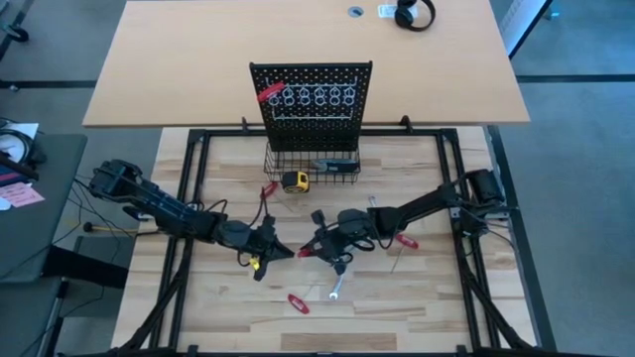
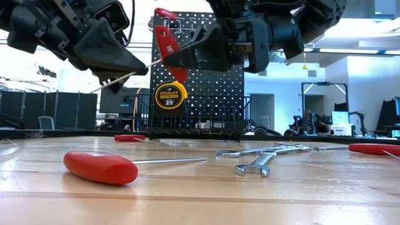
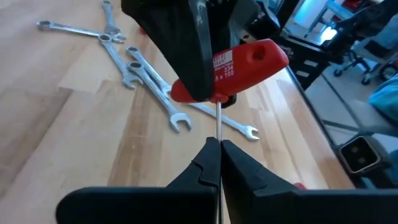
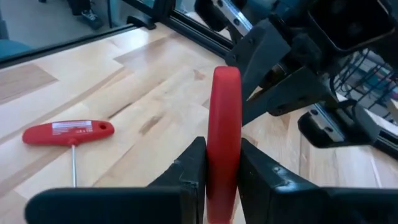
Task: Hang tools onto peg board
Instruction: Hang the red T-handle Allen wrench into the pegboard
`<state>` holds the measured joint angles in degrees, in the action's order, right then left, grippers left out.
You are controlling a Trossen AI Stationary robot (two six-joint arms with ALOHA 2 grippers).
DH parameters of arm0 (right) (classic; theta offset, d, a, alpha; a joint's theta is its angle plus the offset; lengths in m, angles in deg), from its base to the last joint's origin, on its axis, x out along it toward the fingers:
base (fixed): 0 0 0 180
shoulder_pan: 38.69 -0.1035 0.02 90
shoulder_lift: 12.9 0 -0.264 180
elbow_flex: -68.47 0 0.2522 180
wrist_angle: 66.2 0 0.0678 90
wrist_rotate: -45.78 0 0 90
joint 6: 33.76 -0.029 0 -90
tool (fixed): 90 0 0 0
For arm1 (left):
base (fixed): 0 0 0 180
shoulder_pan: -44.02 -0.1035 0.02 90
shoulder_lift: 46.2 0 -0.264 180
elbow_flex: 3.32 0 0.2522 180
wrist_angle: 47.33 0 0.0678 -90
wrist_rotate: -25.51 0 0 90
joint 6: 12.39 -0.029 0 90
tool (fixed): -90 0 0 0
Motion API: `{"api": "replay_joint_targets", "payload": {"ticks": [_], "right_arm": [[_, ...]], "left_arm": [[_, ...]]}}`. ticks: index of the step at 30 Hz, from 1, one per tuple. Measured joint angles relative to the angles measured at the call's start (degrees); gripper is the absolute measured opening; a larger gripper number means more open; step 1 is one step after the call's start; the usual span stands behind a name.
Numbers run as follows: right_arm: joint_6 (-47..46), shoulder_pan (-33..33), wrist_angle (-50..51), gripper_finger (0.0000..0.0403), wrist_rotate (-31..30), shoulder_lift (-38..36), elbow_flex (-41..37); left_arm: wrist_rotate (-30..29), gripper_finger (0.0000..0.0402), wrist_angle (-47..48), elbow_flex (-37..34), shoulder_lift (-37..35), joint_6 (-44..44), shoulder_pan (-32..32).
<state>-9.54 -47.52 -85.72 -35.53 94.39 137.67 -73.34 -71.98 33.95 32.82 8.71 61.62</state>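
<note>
Mid-desk, above the surface: left pincer (image 3: pixel 219 163) clamped on the thin metal shaft of a red T-handle driver (image 3: pixel 249 62). Right pincer (image 4: pixel 222 162) clamped on its red handle.

tape measure (image 1: pixel 295 181) (yellow), headphones (image 1: pixel 414 15)

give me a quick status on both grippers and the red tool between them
Left gripper shut on the thin metal shaft. Right gripper clamped on the red T-handle, mid-air above the table. Peg board beyond, tape measure between.
</note>
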Motion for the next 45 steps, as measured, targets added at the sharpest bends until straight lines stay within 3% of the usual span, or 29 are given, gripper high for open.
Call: {"api": "replay_joint_targets", "payload": {"ticks": [7, 10, 13, 16, 19, 28, 38, 45], "right_arm": [[-3.4, 1.1, 1.5, 0.0070, -1.0, -0.1, 0.0], [-4.8, 1.2, 4.8, 0.0070, -2.8, -0.7, 0.5], [-7.0, 1.5, 10.7, 0.0070, -3.6, -0.7, 2.9], [-7.8, 1.6, 16.4, 0.0070, -5.5, -0.7, 5.4], [-8.4, 1.5, 18.5, 0.0070, -8.5, -0.4, 6.3], [-11.8, 2.3, 20.0, 0.0070, -8.9, -0.3, 6.4], [-11.8, 2.2, 19.5, 0.0070, -8.8, -0.3, 6.4], [-11.8, 2.2, 19.9, 0.0070, -8.8, -0.3, 6.4]], "left_arm": [[-1.6, 0.0057, 0.7, 0.1, -0.2, -2.2, -0.2], [-1.6, 0.0091, 5.5, 0.1, -2.0, -3.0, -0.1], [-6.0, 0.0112, 12.1, 0.1, -4.7, -3.5, -0.1], [-11.1, 0.0118, 13.5, 0.1, -6.9, -6.3, 0.2], [-11.3, 0.0118, 11.3, 0.1, -7.1, -12.1, 1.2], [-12.4, 0.0146, 10.7, 5.7, -6.6, -19.5, 2.5], [-12.6, 0.0228, 15.0, 12.4, 0.8, -17.5, 0.7], [-14.9, 0.0221, 23.4, 18.5, 6.5, -17.4, 0.6]]}}
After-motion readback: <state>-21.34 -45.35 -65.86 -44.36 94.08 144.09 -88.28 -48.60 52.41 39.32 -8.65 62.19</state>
